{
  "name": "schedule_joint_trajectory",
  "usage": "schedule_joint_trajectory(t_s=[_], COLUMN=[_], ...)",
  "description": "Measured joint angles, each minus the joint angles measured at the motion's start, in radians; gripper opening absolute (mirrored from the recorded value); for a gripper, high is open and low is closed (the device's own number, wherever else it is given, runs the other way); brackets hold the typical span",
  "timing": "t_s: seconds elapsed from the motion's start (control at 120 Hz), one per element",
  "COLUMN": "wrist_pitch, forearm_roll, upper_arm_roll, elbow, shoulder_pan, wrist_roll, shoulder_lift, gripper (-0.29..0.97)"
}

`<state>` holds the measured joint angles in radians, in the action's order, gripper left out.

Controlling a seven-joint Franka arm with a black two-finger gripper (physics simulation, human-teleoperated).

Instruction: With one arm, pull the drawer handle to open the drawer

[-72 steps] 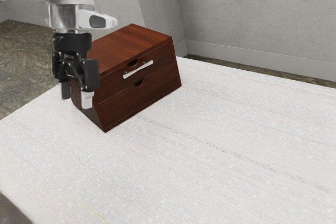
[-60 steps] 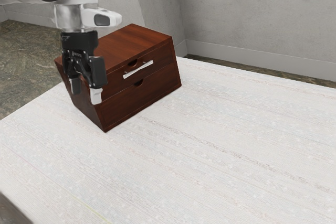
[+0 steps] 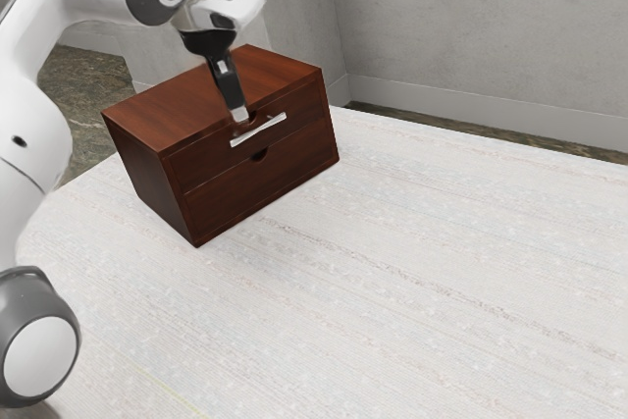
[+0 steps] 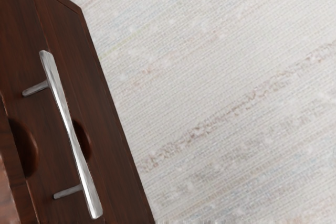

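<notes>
The claw [image 3: 238, 113] hung tip-down at one end of the handle [image 3: 258, 130], apparently lining up a pull; whether it was open or closed could not be told. The drawer [image 3: 201, 154], seemingly shut, sat far back on the surface [image 3: 412, 272], toward the exterior view's left.

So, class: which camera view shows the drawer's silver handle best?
The wrist view: the handle is close up, full length, both mounting posts visible. The exterior view shows it as a small bar on the drawer, with the gripper at one end.
</notes>
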<state>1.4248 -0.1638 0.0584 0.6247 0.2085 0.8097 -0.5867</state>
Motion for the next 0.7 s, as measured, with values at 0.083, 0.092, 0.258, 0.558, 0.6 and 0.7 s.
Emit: schedule_joint_trajectory(t_s=[0.083,0.092,0.258,0.558,0.6,0.7], wrist_pitch=[-0.041,-0.046,-0.1,-0.093,-0.095,-0.099], forearm_roll=[-0.048,-0.052,-0.079,0.036,0.043,0.054], upper_arm_roll=[0.004,0.004,0.002,-0.01,-0.011,-0.012], elbow=[-0.006,-0.007,-0.01,0.001,0.004,0.008], shoulder_pan=[-0.057,-0.057,-0.028,-0.008,-0.009,-0.008], wrist_roll=[-0.008,-0.01,-0.017,-0.026,-0.042,-0.076], shoulder_lift=[-0.007,-0.016,-0.096,-0.046,-0.03,-0.005], gripper=[0.62,0.62,0.56,0.65,0.66,0.67])
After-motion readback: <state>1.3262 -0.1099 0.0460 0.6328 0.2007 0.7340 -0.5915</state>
